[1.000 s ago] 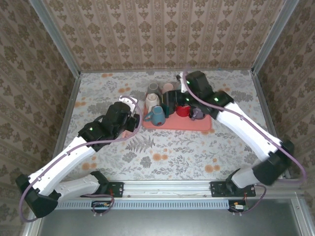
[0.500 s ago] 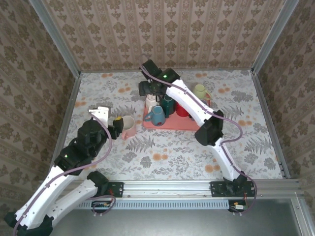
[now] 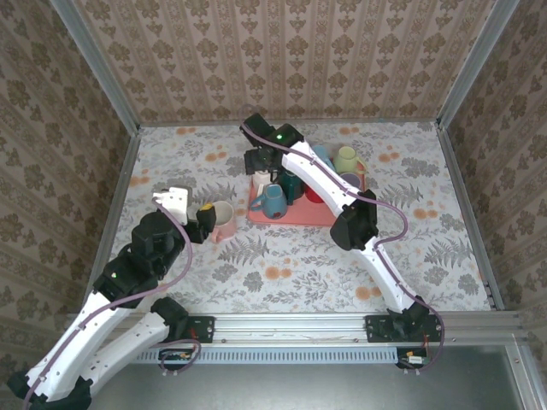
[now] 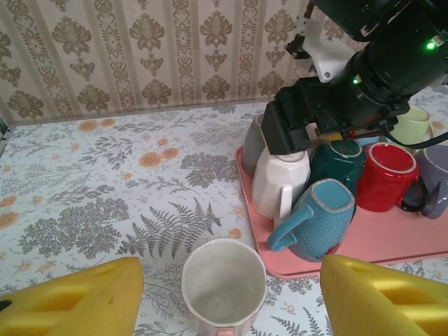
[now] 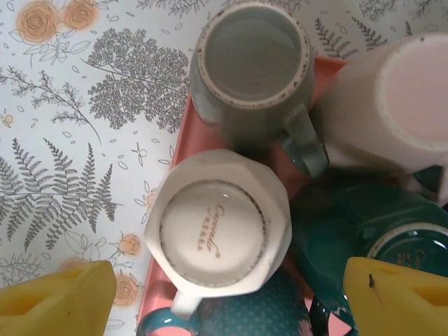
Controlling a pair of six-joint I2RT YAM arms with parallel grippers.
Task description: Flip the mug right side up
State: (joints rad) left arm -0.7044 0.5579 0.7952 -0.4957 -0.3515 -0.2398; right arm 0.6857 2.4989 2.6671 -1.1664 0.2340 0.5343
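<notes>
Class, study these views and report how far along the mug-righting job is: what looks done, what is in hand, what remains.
Done: the pink mug stands mouth-up on the table, free of the open left gripper. In hand: the right gripper hangs open over the white mug, base-up on the tray, not gripping it. Left: grasp and flip that mug.

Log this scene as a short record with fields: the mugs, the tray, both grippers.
pink mug: upright, mouth up, on the table beside the tray
white mug: upside down on the tray, base up
left gripper: open, held higher than the pink mug, not touching
right gripper: open, above the white mug
</notes>
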